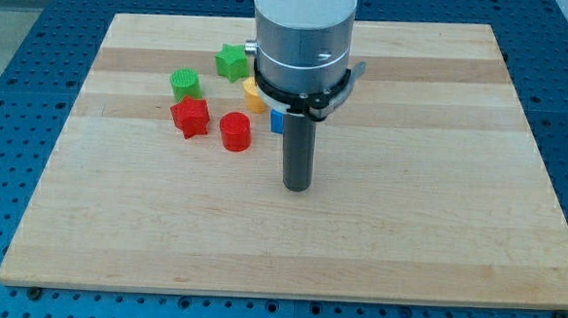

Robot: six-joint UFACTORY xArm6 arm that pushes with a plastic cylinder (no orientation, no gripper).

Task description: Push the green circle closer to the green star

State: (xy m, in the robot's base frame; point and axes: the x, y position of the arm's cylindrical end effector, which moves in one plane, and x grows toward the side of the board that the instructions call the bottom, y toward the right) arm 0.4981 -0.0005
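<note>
The green circle [185, 83] sits on the wooden board at the view's upper left. The green star [234, 62] lies a short way up and to the right of it, with a small gap between them. My tip [296, 186] rests on the board near the middle, well to the right of and below both green blocks, touching no block. The arm's white and grey body hides the board behind it, just right of the green star.
A red star [191, 117] lies just below the green circle. A red cylinder [235, 132] stands to its right. A yellow block [253, 97] and a blue block [277, 122] are partly hidden behind the arm. The wooden board [437, 206] lies on a blue perforated table.
</note>
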